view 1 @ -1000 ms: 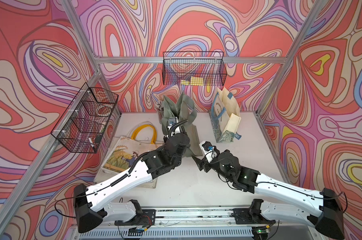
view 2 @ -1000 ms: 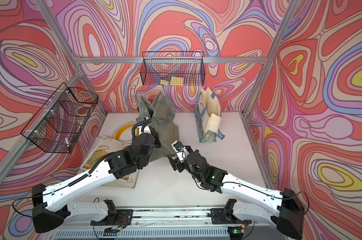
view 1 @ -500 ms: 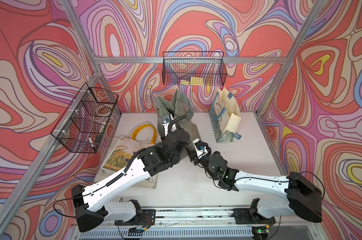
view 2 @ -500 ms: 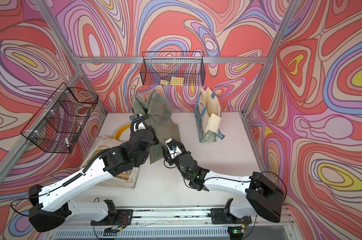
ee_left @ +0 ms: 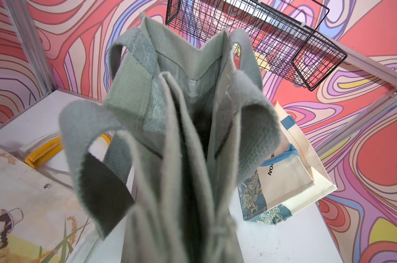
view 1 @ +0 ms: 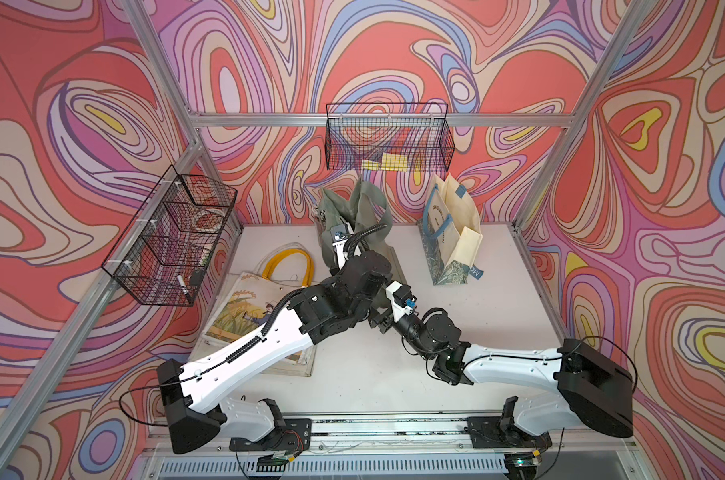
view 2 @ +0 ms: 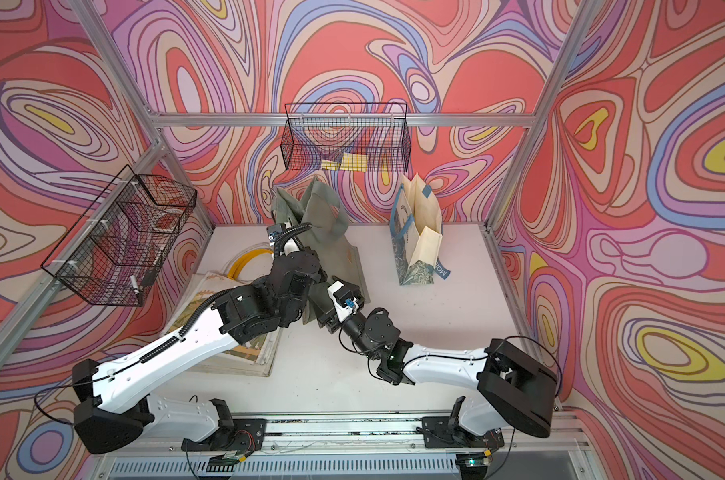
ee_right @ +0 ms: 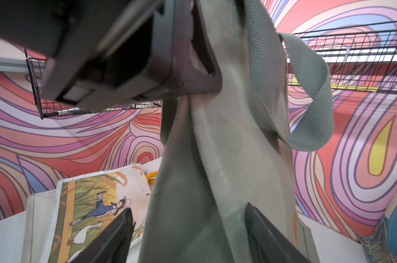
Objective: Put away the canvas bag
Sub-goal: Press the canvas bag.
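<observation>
- green canvas bag (view 1: pixel 365 208) stands at the centre of both top views, its mouth and handles just below the back wire basket (view 1: pixel 390 141) in the frame.
- your left gripper (ee_right: pixel 199 75) is pressed together on a fold of the bag's cloth. you see this in the upper middle of the right wrist view, where the dark jaws pinch the fabric.
- your right gripper (ee_right: pixel 188 208) is spread. its two dark fingers (ee_right: pixel 115 239) show at the bottom of the right wrist view, one on each side of the bag's body, and a gap shows between the finger at lower left and the cloth.
- the left wrist view looks straight into the bag's open mouth, which fills the middle of the frame with a handle looping out on each side.
- whether the bag's lower end rests on the table (view 1: pixel 498 311) you cannot tell, because both arms cross over it.
- an illustrated tote (view 1: pixel 244 307) with a yellow handle (view 1: pixel 288 259) lies flat at centre left of a top view, partly under your left arm.
- a cream bag with blue handles (view 1: pixel 456 237) stands upright to the right of centre, apart from the green one.
- the back basket holds something flat and yellow (view 1: pixel 388 162).
- a second wire basket (view 1: pixel 173 237) hangs at the left of the frame.
</observation>
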Motion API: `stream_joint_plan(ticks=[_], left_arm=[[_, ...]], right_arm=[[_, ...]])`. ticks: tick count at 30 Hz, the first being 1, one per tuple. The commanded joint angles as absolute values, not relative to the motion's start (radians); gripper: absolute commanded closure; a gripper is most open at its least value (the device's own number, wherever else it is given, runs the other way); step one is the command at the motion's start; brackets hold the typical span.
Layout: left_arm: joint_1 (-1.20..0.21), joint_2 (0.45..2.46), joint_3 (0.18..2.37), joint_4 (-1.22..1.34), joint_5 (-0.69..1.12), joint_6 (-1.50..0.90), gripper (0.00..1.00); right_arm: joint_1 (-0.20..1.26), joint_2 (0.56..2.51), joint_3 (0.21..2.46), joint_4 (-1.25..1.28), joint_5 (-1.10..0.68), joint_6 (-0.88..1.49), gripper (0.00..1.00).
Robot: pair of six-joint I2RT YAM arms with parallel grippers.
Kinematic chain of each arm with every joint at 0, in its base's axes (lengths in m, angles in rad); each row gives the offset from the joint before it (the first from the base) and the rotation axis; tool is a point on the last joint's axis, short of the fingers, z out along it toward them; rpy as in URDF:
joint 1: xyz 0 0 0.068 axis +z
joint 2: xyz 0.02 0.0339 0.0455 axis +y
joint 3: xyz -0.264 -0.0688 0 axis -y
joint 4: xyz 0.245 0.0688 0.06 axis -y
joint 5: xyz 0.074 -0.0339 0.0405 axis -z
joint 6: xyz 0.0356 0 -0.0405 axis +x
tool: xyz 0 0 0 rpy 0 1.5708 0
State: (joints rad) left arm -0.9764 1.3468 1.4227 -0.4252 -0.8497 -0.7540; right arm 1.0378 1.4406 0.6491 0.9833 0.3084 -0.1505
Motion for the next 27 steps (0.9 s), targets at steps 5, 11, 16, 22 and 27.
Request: stream_joint_plan(ticks=[5,11,16,22,27], left_arm=[[-0.982,1.353,1.481,-0.401,-0.884,-0.852,1.0],[-0.982,1.353,1.494,-0.409,-0.87,-0.867,1.0],[-0.983,1.329,1.497,-0.425,-0.866,-0.865,1.0],[-0.982,1.306,1.505,-0.44,-0.841,-0.868,1.0],[-0.982,1.27,1.493,-0.44,-0.853,-0.87,1.0]], right_arm=[[1.117,1.58,0.711,1.22,0.549,-0.248,0.14],[1.169,1.715,0.817,1.339,0.738,-0.429,0.12],[1.165,1.72,0.802,1.319,0.793,-0.413,0.13],[1.154,1.687,0.775,1.206,0.767,-0.358,0.2],[1.112,1.613,0.724,1.061,0.666,-0.212,0.32]])
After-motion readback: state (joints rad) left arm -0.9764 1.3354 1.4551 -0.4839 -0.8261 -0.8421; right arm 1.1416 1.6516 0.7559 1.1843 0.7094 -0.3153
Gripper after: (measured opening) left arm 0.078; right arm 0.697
